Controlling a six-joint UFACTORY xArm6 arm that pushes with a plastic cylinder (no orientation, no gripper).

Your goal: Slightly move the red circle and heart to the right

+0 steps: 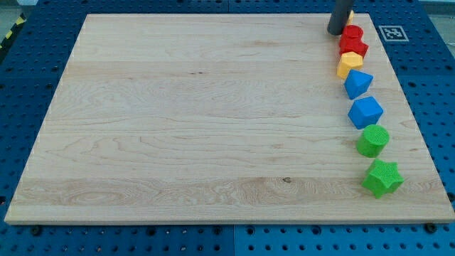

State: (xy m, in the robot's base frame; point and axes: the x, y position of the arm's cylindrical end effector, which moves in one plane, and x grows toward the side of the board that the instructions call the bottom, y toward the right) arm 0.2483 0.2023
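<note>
Camera view shows the wooden board (199, 114), blocks lined along its right side. At the far right corner, my tip (335, 31), a bare rod with no fingers to open or close, sits just left of the red circle (352, 33); a yellow block (350, 15), perhaps the heart, peeks behind. Approach looks done; next, a short rightward nudge.

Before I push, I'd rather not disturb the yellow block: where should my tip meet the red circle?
No gripping here. Press the red circle's left face, coming from the view's left. My tip already sits there; the yellow block lies just behind the circle, so push straight right.
</note>
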